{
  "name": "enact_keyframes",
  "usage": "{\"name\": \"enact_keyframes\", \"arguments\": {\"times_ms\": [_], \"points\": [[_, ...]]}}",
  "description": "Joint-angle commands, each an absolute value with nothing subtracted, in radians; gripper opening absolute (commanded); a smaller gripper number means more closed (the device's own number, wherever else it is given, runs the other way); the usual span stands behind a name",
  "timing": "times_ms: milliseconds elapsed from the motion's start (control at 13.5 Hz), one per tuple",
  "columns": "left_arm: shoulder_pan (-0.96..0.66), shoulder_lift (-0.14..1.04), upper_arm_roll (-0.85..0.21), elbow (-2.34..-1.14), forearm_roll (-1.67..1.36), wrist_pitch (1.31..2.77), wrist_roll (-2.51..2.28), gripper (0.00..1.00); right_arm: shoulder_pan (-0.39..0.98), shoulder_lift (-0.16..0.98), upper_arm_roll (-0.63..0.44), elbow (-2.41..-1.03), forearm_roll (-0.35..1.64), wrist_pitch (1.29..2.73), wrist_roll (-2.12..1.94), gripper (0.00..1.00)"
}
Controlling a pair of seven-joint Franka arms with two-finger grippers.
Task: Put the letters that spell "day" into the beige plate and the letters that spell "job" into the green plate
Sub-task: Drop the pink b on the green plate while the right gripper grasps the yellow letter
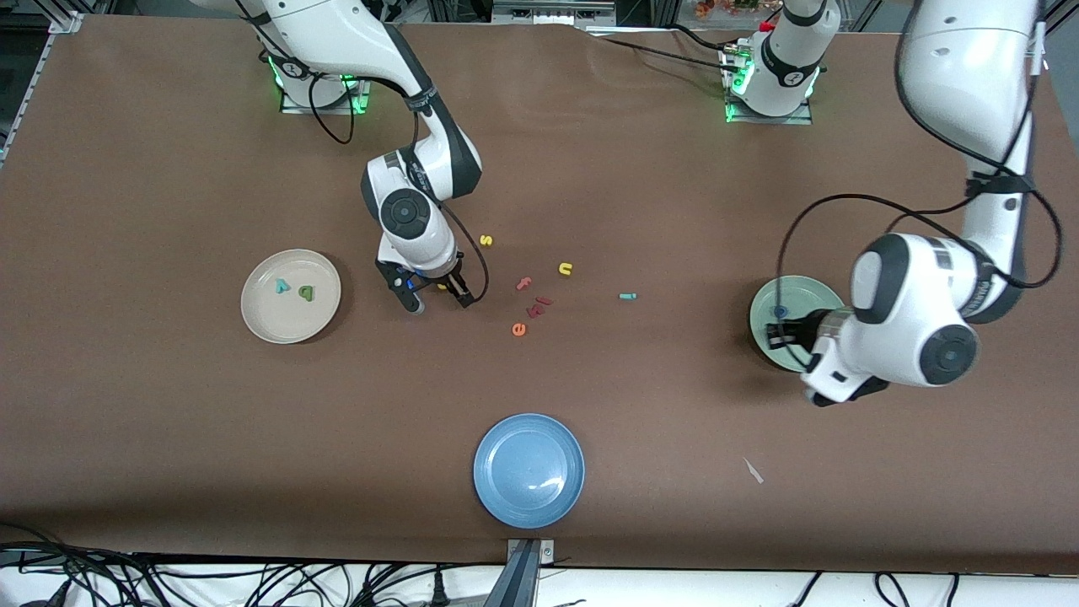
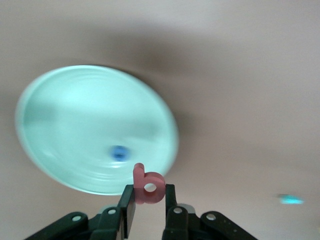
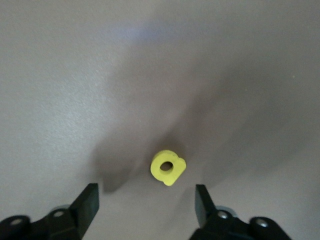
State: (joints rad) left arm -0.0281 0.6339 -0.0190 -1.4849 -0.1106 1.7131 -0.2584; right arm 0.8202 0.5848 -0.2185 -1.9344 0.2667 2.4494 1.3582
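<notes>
Brown counter (image 1: 169, 438) carries 3 plates and scattered foam letters

Right hand (image 1: 438, 297), down at the counter just beside the beige plate (image 1: 253, 316), toward the middle of the counter: fingers (image 3: 90, 199) spread, straddling the yellow a (image 3: 167, 168) without touching it; a lies flat on the counter between them. In the front view only a sliver of the a shows under the hand

Beige plate at the right arm's end of the counter holds the teal-blue y (image 1: 281, 287) and dark green d (image 1: 306, 292), side by side, d at 3 o'clock of y

Left hand (image 1: 780, 335) hangs over the green plate (image 1: 813, 291) at the left arm's end, fingers pinching the salmon-pink b (image 2: 147, 185) by its bowl, stem up. Blue o (image 2: 118, 153) lies inside the green plate

Teal j (image 1: 627, 296) flat on the counter, between the middle cluster and the green plate, well apart from both

Middle cluster: yellow s (image 1: 485, 240), yellow u (image 1: 565, 269), pink f (image 1: 523, 284), orange e (image 1: 518, 330), plus 2 dull red pieces (image 1: 538, 307) I cannot read

Blue plate (image 1: 528, 470) at 6 o'clock of the cluster, nearest the front camera
</notes>
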Motion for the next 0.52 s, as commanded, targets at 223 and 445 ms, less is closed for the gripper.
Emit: {"name": "enact_keyframes", "arguments": {"times_ms": [223,445], "points": [[0.071,0.685,-0.035,-1.626,-0.071,1.768,-0.118,0.15,0.824,0.581,-0.229,-1.950,0.281,2.450,1.361,0.73],[0.075,0.690,-0.035,-1.713,-0.039,1.870,-0.092,0.49,0.822,0.580,-0.238,-1.956,0.279,2.453,1.353,0.71]]}}
